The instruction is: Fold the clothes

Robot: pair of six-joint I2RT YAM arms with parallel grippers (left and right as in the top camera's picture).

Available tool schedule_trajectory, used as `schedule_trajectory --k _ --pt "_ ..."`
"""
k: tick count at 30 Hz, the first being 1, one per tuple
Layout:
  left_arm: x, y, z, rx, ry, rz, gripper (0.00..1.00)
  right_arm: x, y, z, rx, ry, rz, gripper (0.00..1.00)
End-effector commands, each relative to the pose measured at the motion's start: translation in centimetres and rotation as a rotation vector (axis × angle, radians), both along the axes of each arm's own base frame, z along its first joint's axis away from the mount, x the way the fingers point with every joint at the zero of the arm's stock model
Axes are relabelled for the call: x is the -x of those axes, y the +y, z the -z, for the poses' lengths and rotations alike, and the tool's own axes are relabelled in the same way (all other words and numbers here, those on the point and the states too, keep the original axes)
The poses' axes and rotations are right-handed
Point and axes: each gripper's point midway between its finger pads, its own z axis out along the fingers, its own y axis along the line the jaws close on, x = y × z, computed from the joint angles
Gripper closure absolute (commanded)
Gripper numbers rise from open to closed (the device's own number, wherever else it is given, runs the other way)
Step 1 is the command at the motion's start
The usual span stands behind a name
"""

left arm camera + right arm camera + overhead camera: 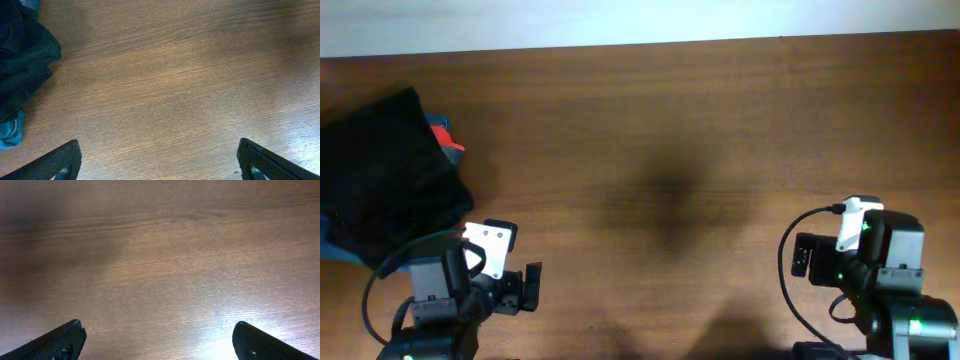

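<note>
Both arms sit low at the near edge. The left tool (162,167) has its jaws spread wide with nothing between them, just bare wood. The right tool (157,345) is the same, fingers flung apart and empty.

And the clothes (385,170)? A dark black heap, lying ahead of the left tool and off to its left side, close by but not touching it. It is well apart from the right tool, right across the tabletop (670,120). Something red (442,135) pokes out at the heap's far edge, and a bit of blue cloth (10,132) shows under its near edge.

So where does the job stand? No garment is laid flat between the tools and nothing is gripped. The heap looks bunched and lumpy in the left wrist view, though I can't tell whether any piece in it is folded. My read is that no fold is under way: a shirt has to be picked out and spread in front of the tools first.
</note>
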Motion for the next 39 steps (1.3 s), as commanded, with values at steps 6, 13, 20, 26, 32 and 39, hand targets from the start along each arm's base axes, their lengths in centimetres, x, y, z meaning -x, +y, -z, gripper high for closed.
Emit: schedule_trajectory --k 6,13,20,26,32,39 --pt "0.1 0.1 0.1 -0.001 0.003 -0.008 0.01 1.0 0.9 -1.5 0.0 -0.096 -0.029 0.01" --pt "0.1 0.1 0.1 -0.001 0.003 -0.008 0.01 2.8 3.0 -5.7 0.012 -0.459 -0.145 0.01" --pt "0.1 0.1 0.1 -0.001 0.003 -0.008 0.01 1.0 3.8 -4.1 0.006 -0.732 -0.18 0.01" --pt "0.1 0.1 0.1 -0.001 0.003 -0.008 0.01 -2.7 4.2 -2.9 0.007 -0.883 -0.193 0.01" --pt "0.1 0.1 0.1 -0.001 0.003 -0.008 0.01 -4.7 4.2 -1.2 0.019 -1.002 -0.19 0.01" --pt "0.1 0.1 0.1 -0.001 0.003 -0.008 0.01 -5.0 4.2 2.8 0.008 -0.886 -0.19 0.01"
